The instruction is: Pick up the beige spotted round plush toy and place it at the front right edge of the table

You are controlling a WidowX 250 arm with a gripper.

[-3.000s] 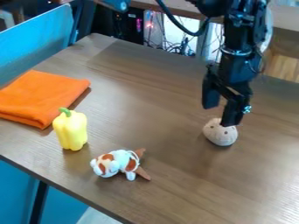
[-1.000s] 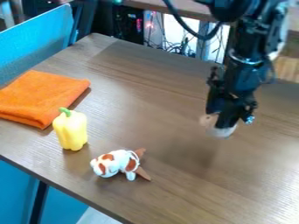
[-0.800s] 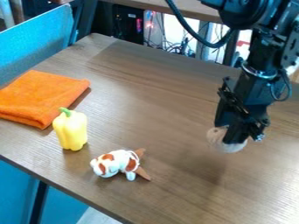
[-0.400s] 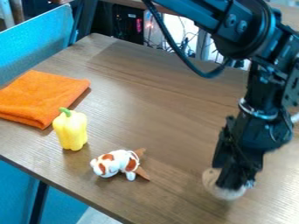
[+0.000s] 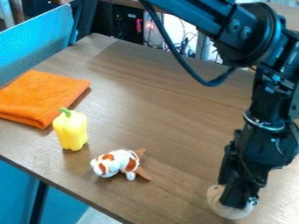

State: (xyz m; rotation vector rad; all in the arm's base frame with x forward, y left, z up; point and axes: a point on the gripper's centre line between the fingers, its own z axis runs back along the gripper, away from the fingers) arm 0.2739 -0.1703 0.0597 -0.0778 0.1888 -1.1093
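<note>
The black gripper [image 5: 234,203] is at the lower right, shut on a pale, rounded, beige-white toy [image 5: 217,204] that is partly hidden behind the fingers. Whether the toy touches the table cannot be told. Left of it, a white and orange-brown spotted plush toy [image 5: 119,163] lies on the wooden table [image 5: 146,113]. A yellow bell pepper [image 5: 71,131] with a green stem stands upright farther left.
A folded orange cloth [image 5: 43,95] lies at the table's left side. Beyond that edge is a blue panel [image 5: 35,41]. The arm and its hanging cable cross the upper right. Cables and equipment show behind the far edge.
The gripper has closed on the pale toy, lifted it and carried it toward the lower right. The pepper, spotted toy and cloth have stayed put.
</note>
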